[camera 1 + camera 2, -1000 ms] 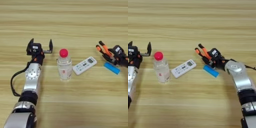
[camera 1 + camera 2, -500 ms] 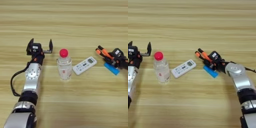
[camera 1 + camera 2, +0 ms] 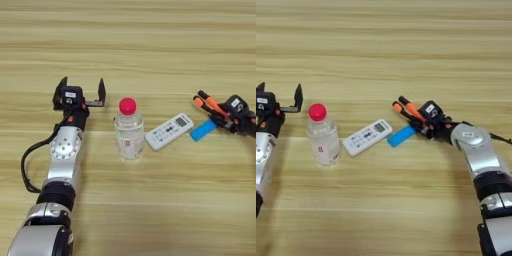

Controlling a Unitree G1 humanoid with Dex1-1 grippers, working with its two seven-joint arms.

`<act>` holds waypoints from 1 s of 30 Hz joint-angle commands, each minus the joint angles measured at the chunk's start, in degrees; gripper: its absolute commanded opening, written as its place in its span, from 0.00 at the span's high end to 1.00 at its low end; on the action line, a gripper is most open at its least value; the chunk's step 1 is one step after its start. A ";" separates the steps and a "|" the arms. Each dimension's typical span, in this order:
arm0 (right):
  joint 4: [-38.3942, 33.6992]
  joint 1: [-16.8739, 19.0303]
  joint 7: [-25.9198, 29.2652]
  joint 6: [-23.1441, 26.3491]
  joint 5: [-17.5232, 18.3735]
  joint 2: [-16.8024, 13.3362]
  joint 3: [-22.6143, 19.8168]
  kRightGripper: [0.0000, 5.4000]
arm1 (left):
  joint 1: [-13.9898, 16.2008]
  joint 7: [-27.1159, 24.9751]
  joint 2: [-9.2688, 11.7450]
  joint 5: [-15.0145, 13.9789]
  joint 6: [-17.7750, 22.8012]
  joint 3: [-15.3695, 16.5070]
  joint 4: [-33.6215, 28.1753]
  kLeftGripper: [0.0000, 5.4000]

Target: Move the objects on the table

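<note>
A clear plastic bottle with a red cap stands upright at the middle of the table. To its right lies a white remote control, then a flat blue block, tilted and close to the remote's end. My right gripper is at the block's right end, shut on the orange-handled pliers, whose handles stick out up and to the left. My left gripper is held open above the table to the left of the bottle, holding nothing.
My left forearm reaches over the table from the near left edge, with a black cable looping beside it. My right forearm comes in from the lower right. Bare wood stretches across the far half.
My right gripper has stayed in about the same place with the pliers. The blue block has slid left and turned, now lying close to the remote. Left arm, bottle and remote are unmoved.
</note>
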 commanded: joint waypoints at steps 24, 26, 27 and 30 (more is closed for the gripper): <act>-1.27 4.32 7.37 1.29 -0.63 -1.05 2.65 0.25 | -0.53 0.12 -0.09 0.19 -0.07 -0.19 -0.05 0.00; -2.66 4.98 8.35 1.11 -0.60 -1.48 2.94 0.20 | -0.51 0.12 -0.10 0.19 -0.08 -0.19 -0.10 0.00; -3.30 5.31 8.77 1.12 -0.57 -1.63 3.06 0.19 | -0.50 0.13 -0.10 0.19 -0.08 -0.19 -0.12 0.00; -5.93 6.81 10.38 0.90 -0.46 -2.13 3.68 0.14 | -0.46 0.13 -0.11 0.17 -0.14 -0.18 -0.16 0.00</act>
